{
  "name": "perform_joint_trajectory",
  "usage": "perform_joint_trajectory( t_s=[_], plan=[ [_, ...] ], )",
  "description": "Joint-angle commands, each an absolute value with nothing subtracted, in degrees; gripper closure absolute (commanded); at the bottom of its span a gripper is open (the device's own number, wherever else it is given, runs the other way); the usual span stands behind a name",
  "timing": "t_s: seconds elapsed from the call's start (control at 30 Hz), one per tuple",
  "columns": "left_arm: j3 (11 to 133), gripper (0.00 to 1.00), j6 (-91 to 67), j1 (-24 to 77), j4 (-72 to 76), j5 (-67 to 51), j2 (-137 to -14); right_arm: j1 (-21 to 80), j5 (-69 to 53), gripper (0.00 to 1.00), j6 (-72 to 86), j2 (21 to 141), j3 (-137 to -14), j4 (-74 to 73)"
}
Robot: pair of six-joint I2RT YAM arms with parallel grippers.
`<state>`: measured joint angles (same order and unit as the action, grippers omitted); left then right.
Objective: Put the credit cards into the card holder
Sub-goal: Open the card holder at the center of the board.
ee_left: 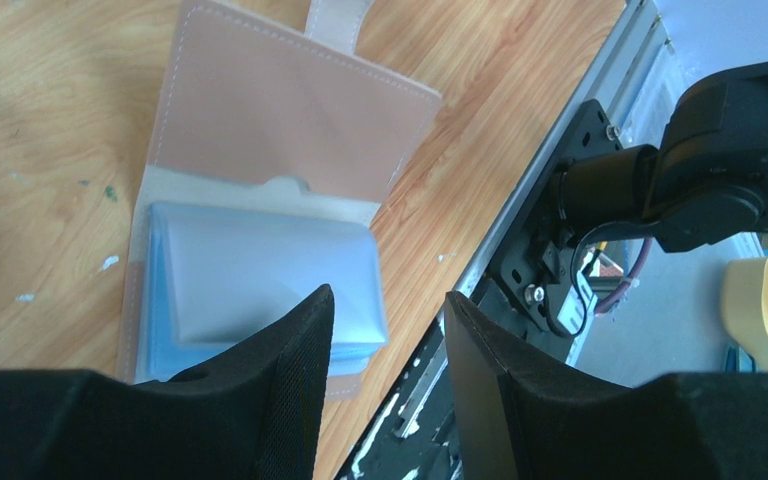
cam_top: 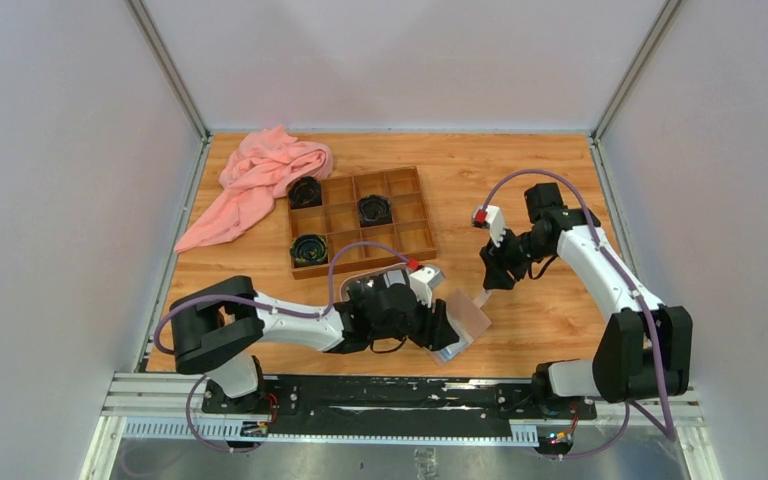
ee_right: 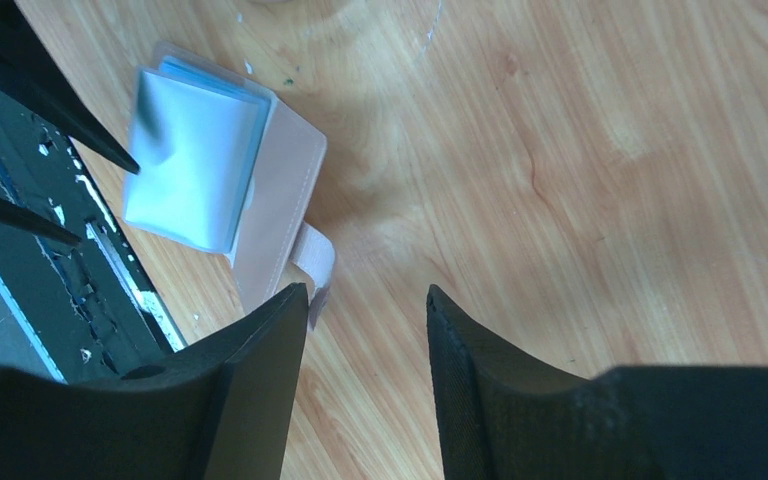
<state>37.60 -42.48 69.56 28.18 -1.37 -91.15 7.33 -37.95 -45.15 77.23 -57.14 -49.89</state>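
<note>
The card holder [cam_top: 468, 315] lies open on the wood near the table's front edge, tan-pink flap up, pale blue sleeves showing. It shows in the left wrist view [ee_left: 290, 110] and in the right wrist view [ee_right: 285, 180]. My left gripper [cam_top: 450, 335] is open and empty; in its own view [ee_left: 388, 295] one finger hangs over the blue sleeves' corner. My right gripper [cam_top: 488, 285] is open and empty above bare wood [ee_right: 365, 290], one finger beside the holder's strap [ee_right: 315, 255]. No credit cards are in view.
A brown wooden compartment box [cam_top: 410, 238] with three black coiled items stands mid-table. A pink cloth [cam_top: 260, 180] lies behind it to the left. A pale tray rim [cam_top: 370, 271] peeks from under the left arm. A metal rail [cam_top: 360, 395] runs along the front edge.
</note>
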Motion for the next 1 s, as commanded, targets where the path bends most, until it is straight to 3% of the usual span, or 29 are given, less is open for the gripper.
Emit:
perform_joint_trajectory(
  t_s=[0.0,0.13,0.4,0.5,0.73,0.97],
  plan=[
    [40.48,0.51,-42.01,69.72,29.17,-1.67,-93.09,6.50,-41.67,0.47,-46.85,73.06,-59.55,-52.56],
    [41.13,0.51,-42.16,69.29,29.11,-2.16,-93.60,6.49,-43.10,0.40,-46.67,69.17,-60.43,-52.56],
    [40.57,0.50,-41.48,68.35,29.18,-1.40,-91.75,6.67,-58.49,0.43,-46.31,64.82,-57.87,-52.76],
    [39.86,0.50,-41.48,68.20,29.16,-0.92,-90.76,7.80,-62.09,0.49,-45.69,67.36,-55.67,-52.49],
    [34.63,0.50,-41.81,68.20,29.18,1.72,-83.30,15.47,-54.69,0.79,-44.19,76.62,-56.47,-51.14],
    [24.71,0.49,-42.85,68.20,29.09,7.64,-68.77,23.79,-37.95,0.92,-38.12,81.82,-55.83,-45.15]
  ],
)
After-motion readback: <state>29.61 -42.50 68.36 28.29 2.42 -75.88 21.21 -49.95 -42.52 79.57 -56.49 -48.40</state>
